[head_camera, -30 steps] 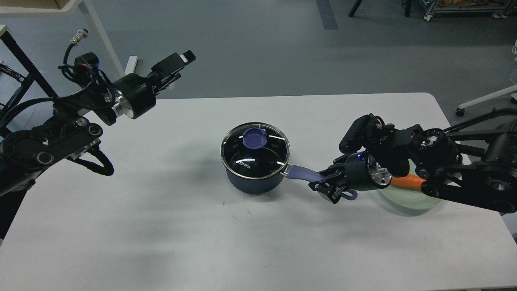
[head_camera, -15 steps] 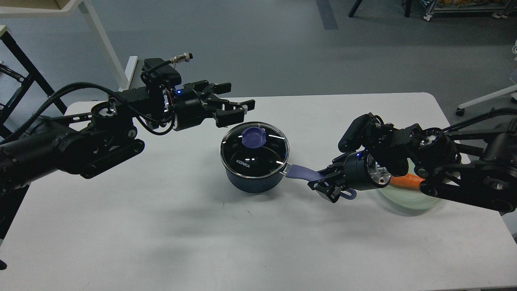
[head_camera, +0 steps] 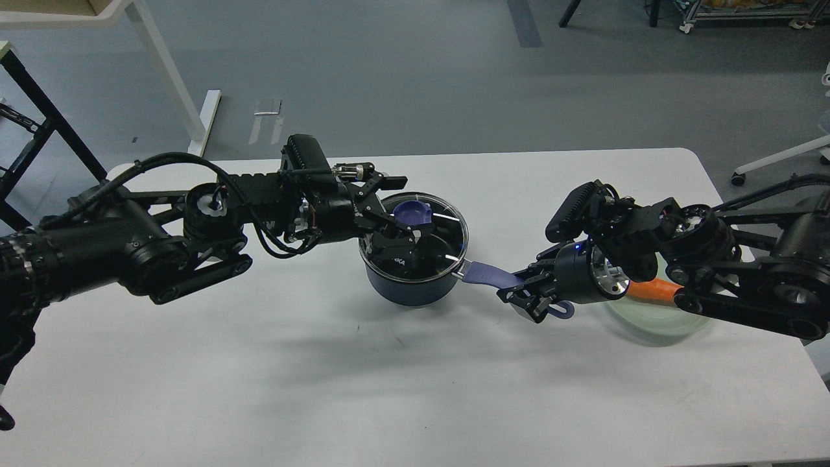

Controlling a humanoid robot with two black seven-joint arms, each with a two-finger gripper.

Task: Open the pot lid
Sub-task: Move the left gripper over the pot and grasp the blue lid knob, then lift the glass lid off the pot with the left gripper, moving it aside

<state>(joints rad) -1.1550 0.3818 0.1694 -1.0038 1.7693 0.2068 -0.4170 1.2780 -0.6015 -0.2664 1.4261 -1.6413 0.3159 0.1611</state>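
A dark blue pot (head_camera: 410, 285) with a glass lid (head_camera: 447, 228) and a purple knob (head_camera: 414, 212) stands mid-table. My left gripper (head_camera: 397, 214) is down on the lid's left side and open. One finger lies behind the knob and one in front, and the knob sits between the fingertips, apart from them as far as I can tell. My right gripper (head_camera: 528, 295) is shut on the pot's purple handle (head_camera: 486, 275), right of the pot. The handle's end loop shows under it.
A pale green plate (head_camera: 648, 324) with an orange carrot (head_camera: 648, 290) lies at the right, partly under my right arm. The white table (head_camera: 324, 376) ends behind the pot. A white frame leg (head_camera: 175, 78) stands at the back left.
My left arm has swung in from the upper left and lowered its open gripper onto the lid beside the knob. The pot has shifted slightly right. The right gripper has kept hold of the handle.
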